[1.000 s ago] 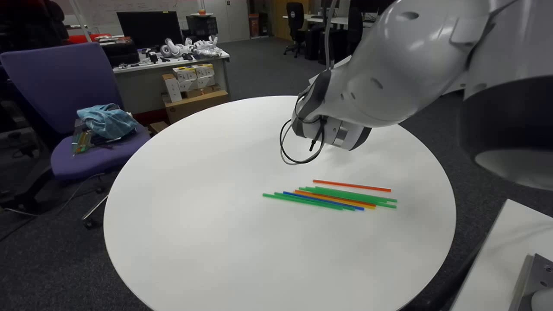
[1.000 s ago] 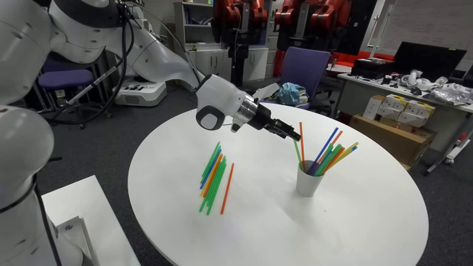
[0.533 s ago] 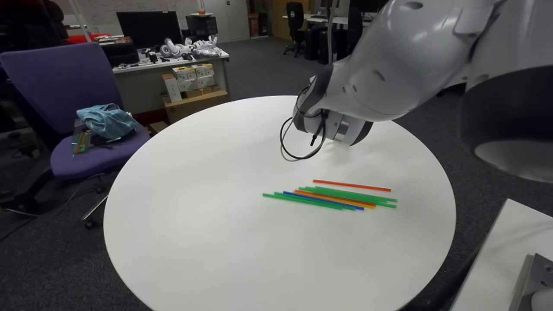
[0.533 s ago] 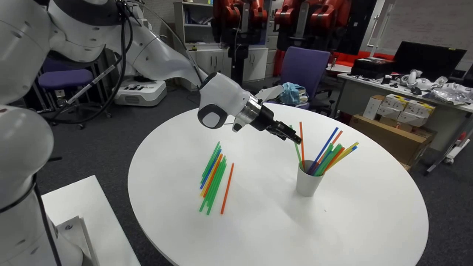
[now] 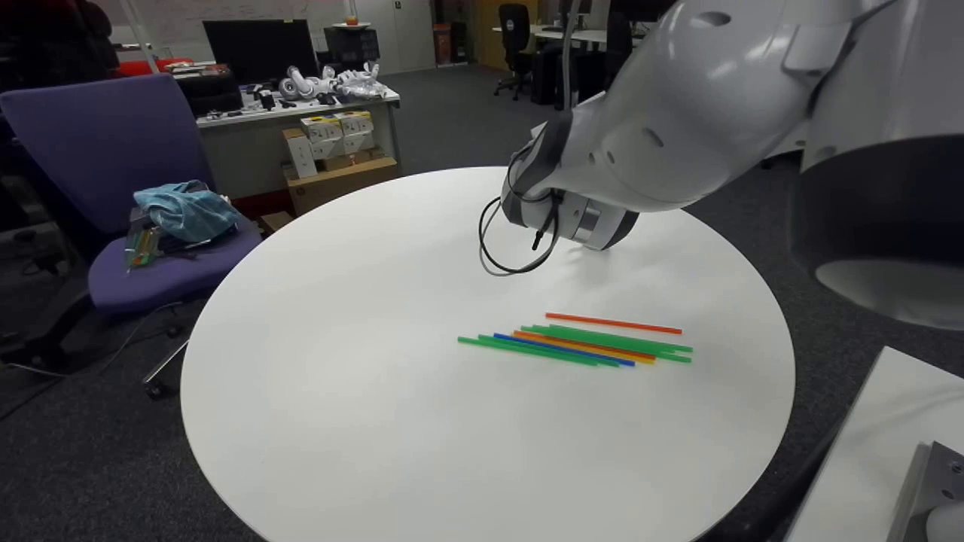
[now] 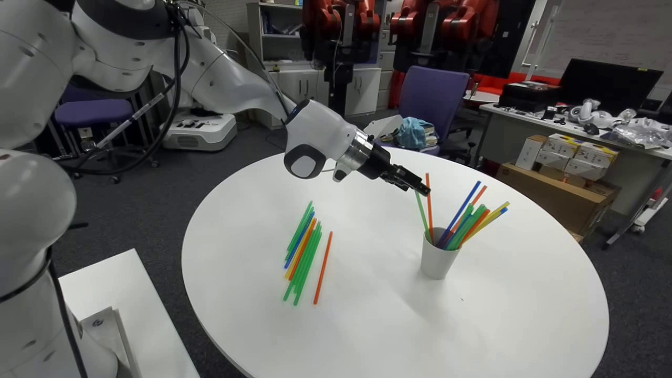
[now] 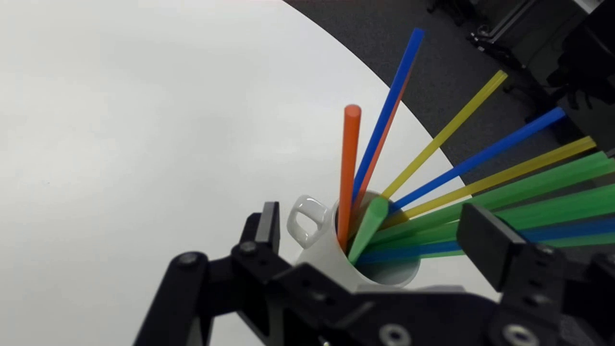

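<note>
My gripper (image 7: 377, 235) stands open, its black fingers (image 7: 490, 245) wide apart in the wrist view. Beyond them is a white mug (image 7: 326, 262) with a handle, holding several coloured sticks. A green stick (image 7: 370, 226) points up at the camera between the jaws, beside an orange stick (image 7: 350, 168). Blue, yellow and more green sticks fan to the right, passing behind the right finger; contact with it cannot be told. In an exterior view the fingertips (image 6: 426, 192) overlap the tops of the green and orange sticks above the mug (image 6: 437, 262). The arm hides gripper and mug in an exterior view.
A row of green, blue, yellow and orange sticks (image 6: 304, 257) lies on the round white table (image 6: 367, 325). One orange stick (image 6: 323, 268) lies apart from them. A cable loop (image 5: 520, 263) hangs off the wrist. A purple chair (image 5: 113, 165) stands past the table edge.
The gripper dips a little, then rises again, ending slightly closer to the mug's side in the exterior view. Its jaws stay open. The mug and the sticks on the table have not moved.
</note>
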